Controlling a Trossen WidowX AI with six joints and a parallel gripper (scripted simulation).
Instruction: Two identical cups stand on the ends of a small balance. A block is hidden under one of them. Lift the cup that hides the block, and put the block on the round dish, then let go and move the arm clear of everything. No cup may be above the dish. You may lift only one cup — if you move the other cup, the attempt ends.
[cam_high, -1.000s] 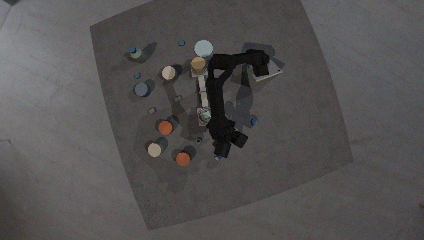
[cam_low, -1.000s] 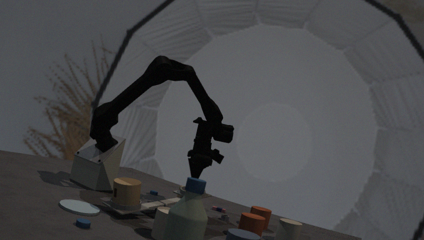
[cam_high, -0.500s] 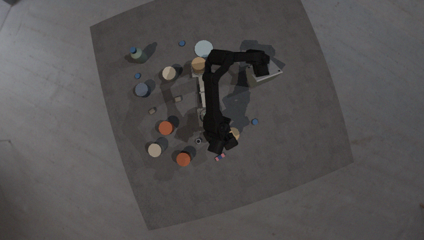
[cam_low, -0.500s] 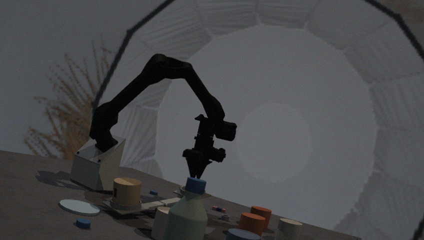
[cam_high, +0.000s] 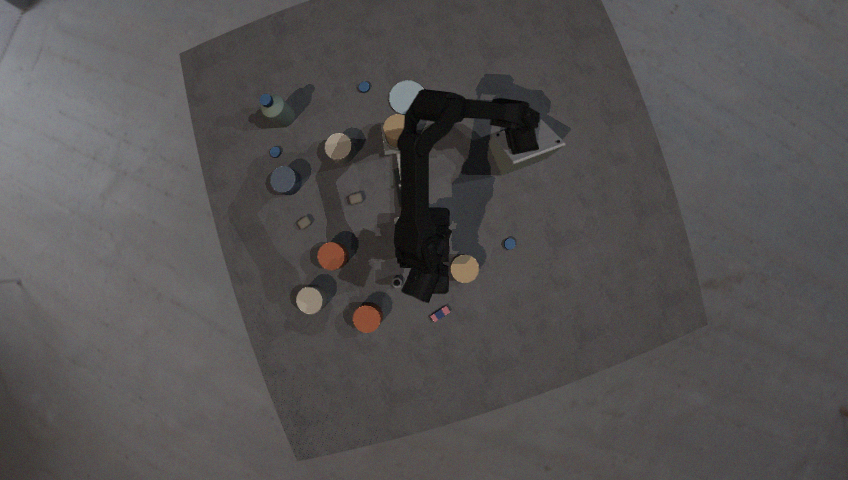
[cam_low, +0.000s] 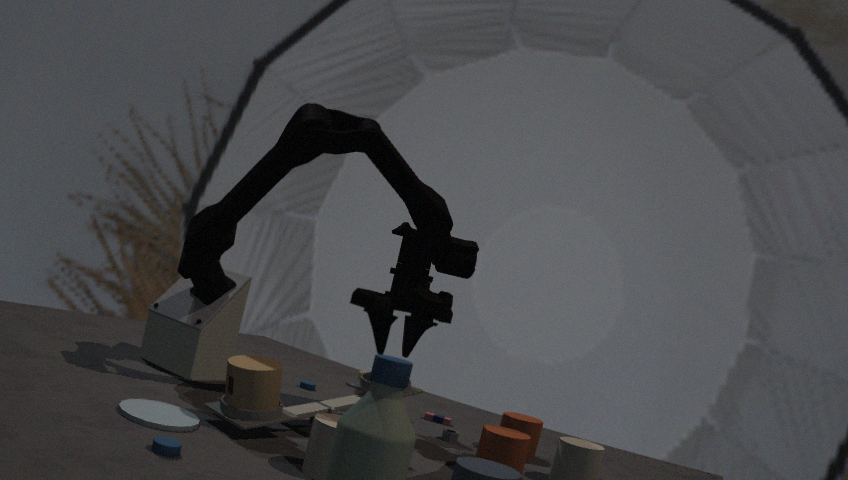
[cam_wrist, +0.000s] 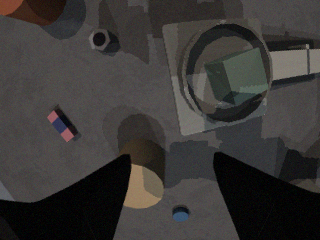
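A green block lies uncovered inside a ring on the square end pad of the balance. The arm hides it in the overhead view. A tan cup stands on the table beside that pad. The other tan cup stands on the far end of the balance, next to the pale round dish. My gripper is open and empty. It hangs well above the table between the set-down cup and the block's pad.
Orange cylinders, cream cylinders and a blue-grey one stand to the left. A bottle, a nut, a red-blue piece and the arm's base box are around.
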